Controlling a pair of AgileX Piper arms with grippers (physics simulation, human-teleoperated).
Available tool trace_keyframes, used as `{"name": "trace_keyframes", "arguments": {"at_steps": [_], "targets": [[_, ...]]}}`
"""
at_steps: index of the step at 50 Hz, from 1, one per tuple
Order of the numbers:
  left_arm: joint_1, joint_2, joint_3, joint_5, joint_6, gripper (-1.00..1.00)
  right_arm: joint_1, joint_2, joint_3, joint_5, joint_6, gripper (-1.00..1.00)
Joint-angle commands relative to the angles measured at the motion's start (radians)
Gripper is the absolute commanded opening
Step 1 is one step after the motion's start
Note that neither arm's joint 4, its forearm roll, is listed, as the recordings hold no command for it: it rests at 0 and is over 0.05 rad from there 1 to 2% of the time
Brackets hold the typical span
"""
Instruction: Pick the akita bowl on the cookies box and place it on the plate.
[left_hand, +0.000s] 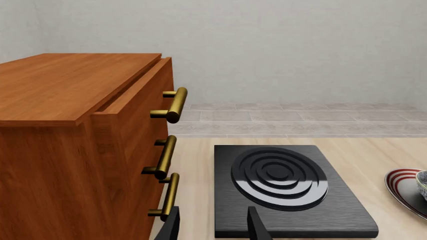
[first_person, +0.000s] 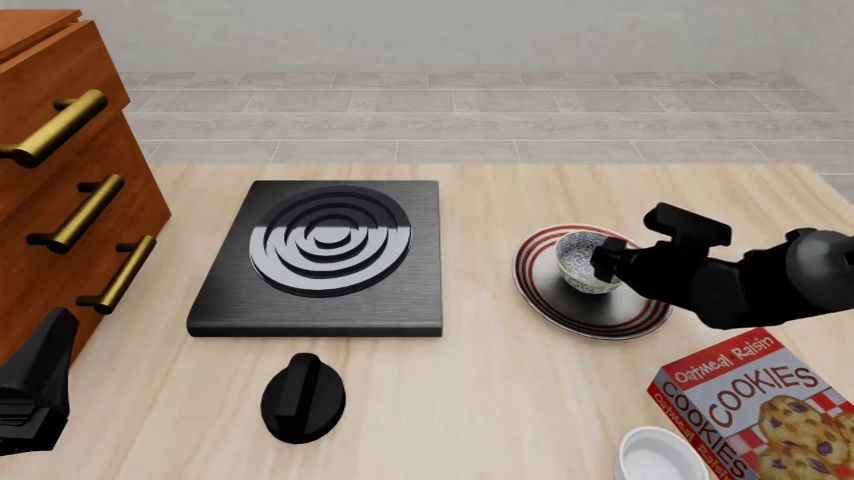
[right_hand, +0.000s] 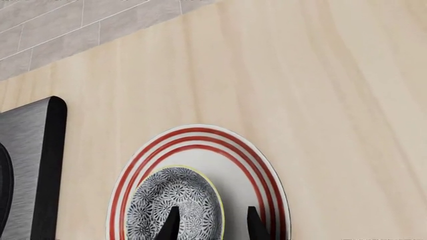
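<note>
The right gripper (first_person: 603, 262) reaches in over the plate, its two dark fingers (right_hand: 172, 226) straddling the near wall of the akita bowl (right_hand: 175, 201): one tip lies inside the bowl, the other just outside its rim. The jaws are open about that wall and do not press on it (the tips are in view near the picture's bottom edge in the right wrist view).

Working down from the largest thing: well off to the gripper's left, across the table (first_person: 534, 400), stands the wooden drawer cabinet (first_person: 60, 150) with its brass handles (first_person: 80, 212). Between the cabinet and the gripper lies the black stove plate (first_person: 327, 258) with its raised concentric rings. Close behind the gripper's arm, toward the camera side, lies the red cookies box (first_person: 754, 400), lettering upward, with nothing on top of it. Directly beneath the gripper is the plate (first_person: 587, 312), white with red rings, and the bowl sits on it, off-centre toward the stove side. Beside the box is a plain white bowl (first_person: 661, 455), and to the gripper's left and nearer the camera lies a black knob (first_person: 303, 397).

The left gripper (left_hand: 212, 227) hangs far from all this beside the cabinet, its jaws parted and holding nothing.
</note>
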Motion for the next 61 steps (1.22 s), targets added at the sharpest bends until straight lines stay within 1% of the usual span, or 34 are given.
{"name": "trace_keyframes", "arguments": {"at_steps": [1,8,9,13,14,22,27,30,31,36,38,42,44,46,50,58,61], "targets": [[0.000,0.000,0.000,0.000,0.000,1.00,-0.005,-0.035,0.006,0.016,0.002,1.00],[0.000,0.000,0.000,0.000,0.000,1.00,-0.015,-0.110,0.023,0.045,0.000,1.00],[0.000,0.000,0.000,0.000,0.000,1.00,-0.019,-0.135,0.028,0.054,-0.008,1.00],[0.000,0.000,0.000,0.000,0.000,1.00,-0.039,-0.212,0.045,0.081,-0.009,1.00],[0.000,0.000,0.000,0.000,0.000,1.00,-0.031,-0.240,0.052,0.093,-0.012,1.00],[0.000,0.000,0.000,0.000,0.000,1.00,-0.048,-0.404,0.093,0.161,-0.015,1.00],[0.000,0.000,0.000,0.000,0.000,1.00,-0.044,-0.516,0.111,0.217,-0.022,1.00],[0.000,0.000,0.000,0.000,0.000,1.00,-0.040,-0.551,0.117,0.234,-0.021,1.00],[0.000,0.000,0.000,0.000,0.000,1.00,-0.042,-0.592,0.120,0.259,-0.027,1.00],[0.000,0.000,0.000,0.000,0.000,1.00,-0.035,-0.701,0.132,0.316,-0.042,1.00],[0.000,0.000,0.000,0.000,0.000,1.00,-0.031,-0.746,0.137,0.341,-0.039,1.00],[0.000,0.000,0.000,0.000,0.000,1.00,-0.041,-0.843,0.133,0.399,-0.078,1.00],[0.000,0.000,0.000,0.000,0.000,1.00,-0.033,-0.892,0.135,0.430,-0.069,1.00],[0.000,0.000,0.000,0.000,0.000,1.00,-0.036,-0.942,0.134,0.460,-0.089,1.00],[0.000,0.000,0.000,0.000,0.000,1.00,-0.032,-1.018,0.140,0.506,-0.080,1.00],[0.000,0.000,0.000,0.000,0.000,1.00,-0.035,-1.182,0.152,0.602,-0.093,1.00],[0.000,0.000,0.000,0.000,0.000,1.00,-0.034,-1.243,0.167,0.635,-0.084,1.00]]}}
